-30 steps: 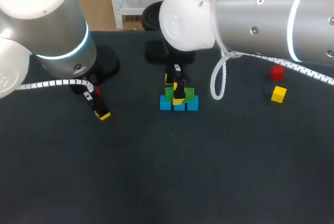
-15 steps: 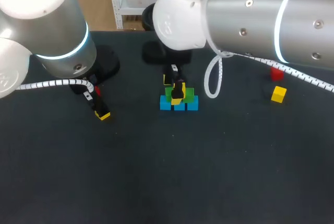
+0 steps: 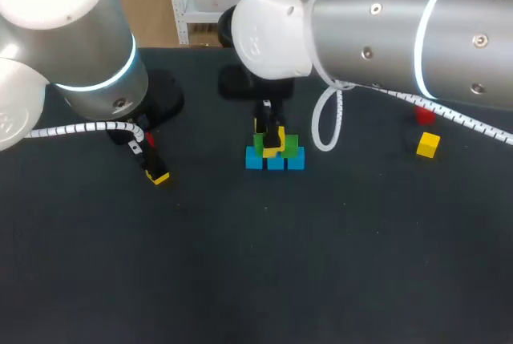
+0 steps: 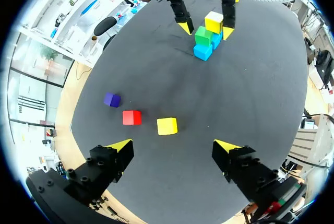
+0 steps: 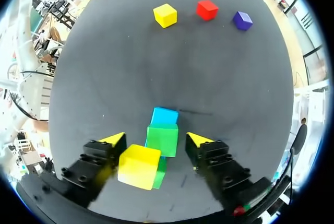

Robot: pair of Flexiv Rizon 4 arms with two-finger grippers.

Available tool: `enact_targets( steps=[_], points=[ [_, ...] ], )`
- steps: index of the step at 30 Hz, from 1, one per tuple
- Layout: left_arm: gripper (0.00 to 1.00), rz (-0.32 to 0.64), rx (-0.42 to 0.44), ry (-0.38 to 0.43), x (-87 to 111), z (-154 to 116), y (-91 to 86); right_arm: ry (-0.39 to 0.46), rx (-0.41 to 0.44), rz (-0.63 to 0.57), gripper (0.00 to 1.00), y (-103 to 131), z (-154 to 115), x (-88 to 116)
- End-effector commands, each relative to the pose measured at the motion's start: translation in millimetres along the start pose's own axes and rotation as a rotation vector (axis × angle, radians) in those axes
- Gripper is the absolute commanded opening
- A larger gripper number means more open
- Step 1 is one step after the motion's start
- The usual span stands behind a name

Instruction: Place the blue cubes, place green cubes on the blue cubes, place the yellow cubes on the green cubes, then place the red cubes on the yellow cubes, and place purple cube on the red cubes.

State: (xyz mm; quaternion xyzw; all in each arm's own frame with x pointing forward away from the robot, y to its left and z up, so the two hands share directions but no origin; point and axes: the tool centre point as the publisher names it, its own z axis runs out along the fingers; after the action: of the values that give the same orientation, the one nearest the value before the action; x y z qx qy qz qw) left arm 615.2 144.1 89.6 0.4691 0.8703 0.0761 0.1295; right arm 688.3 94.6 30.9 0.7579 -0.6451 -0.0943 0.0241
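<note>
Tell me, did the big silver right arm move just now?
Yes. The silver right arm slid leftward in the head view; its edge now partly hides the small red cube, which stayed beside the loose yellow cube.

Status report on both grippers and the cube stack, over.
Left gripper open, empty. Right gripper open around yellow cube atop green cubes. Spare yellow cube, red cube, purple cube lie well aside.

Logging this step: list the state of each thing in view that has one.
Blue cubes: in a row on the table.
Green cubes: on the blue cubes.
Top yellow cube: on the green cubes, ungripped.
Right hand: open, either side of it.
Left hand: open, empty.
Purple cube: loose.
Right yellow cube: loose.
Right red cube: loose, partly hidden.
</note>
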Motion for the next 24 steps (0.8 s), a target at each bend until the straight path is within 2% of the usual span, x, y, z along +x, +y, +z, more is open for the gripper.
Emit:
enact_targets(
  steps=[1,14,17,24],
  points=[
    [1.0,0.002,0.005,0.0,-0.1,0.2,1.6,-0.002,0.005,0.005,0.56,2.3,-0.5,2.2],
    [1.0,0.002,0.005,0.0,-0.1,0.2,1.6,-0.014,-0.016,0.004,0.49,2.3,1.2,2.3],
    [1.0,0.002,0.005,0.0,-0.1,0.2,1.6,-0.015,-0.017,0.005,0.44,2.2,1.2,2.1],
    [1.0,0.002,0.005,0.0,-0.1,0.2,1.6,-0.014,-0.022,0.008,0.49,2.4,1.5,1.0]
  ],
)
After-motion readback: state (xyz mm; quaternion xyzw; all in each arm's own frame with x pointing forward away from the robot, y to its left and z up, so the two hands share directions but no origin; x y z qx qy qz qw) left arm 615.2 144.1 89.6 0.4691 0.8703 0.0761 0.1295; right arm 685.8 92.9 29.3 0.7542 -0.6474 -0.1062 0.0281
